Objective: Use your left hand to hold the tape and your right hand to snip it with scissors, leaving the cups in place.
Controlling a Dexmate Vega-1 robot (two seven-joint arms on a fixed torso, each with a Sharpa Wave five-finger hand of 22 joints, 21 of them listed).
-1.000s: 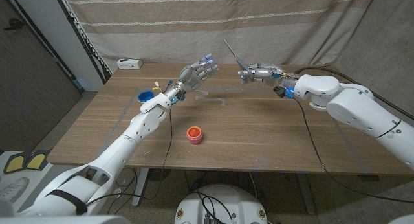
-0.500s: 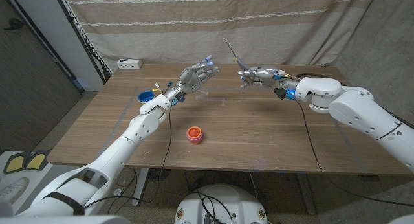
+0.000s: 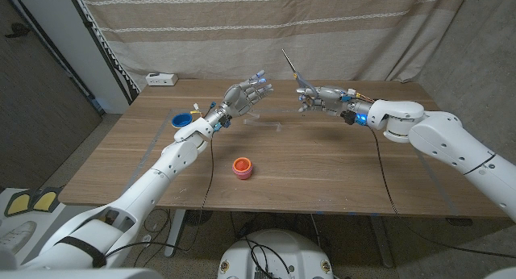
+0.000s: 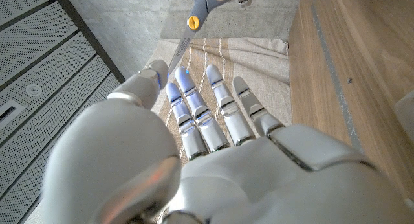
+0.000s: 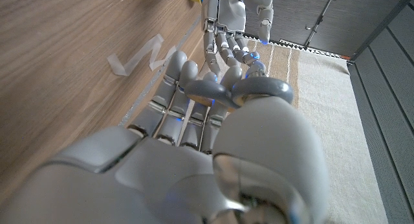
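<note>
A striped curtain [image 3: 266, 29] closes the room behind the wooden tabletop [image 3: 322, 162], which has much bare space on all sides of the work.

Both arms reach over the far half of the tabletop and the two hands face each other above it, near but not touching. The left hand [image 3: 244, 94] is raised off the wood with its fingers [image 4: 194, 123] stretched out and a little apart; they hold nothing. The right hand [image 3: 324, 95] has its fingers curled around the handles of the scissors [image 3: 290, 65]. The blades point up and toward the left hand and read as one thin line, so I cannot tell how far they are parted.

The orange cup [image 3: 242, 167] stands on the near side, well apart from both hands. The blue cup [image 3: 182, 119] stands beside the left forearm. A white power strip [image 3: 161, 79] lies at the far left corner.

The tape [image 5: 139, 59] is a short clear strip, bent in a zigzag, lying on the wood below and between the two hands. It is closer to the left fingers, and its long axis seems to run roughly from one hand toward the other.

I judge that the holding step is not yet done: the left hand must first go down to the strip and lift it. The strip is thin, clear and probably sticky, so pinching it may be difficult.
</note>
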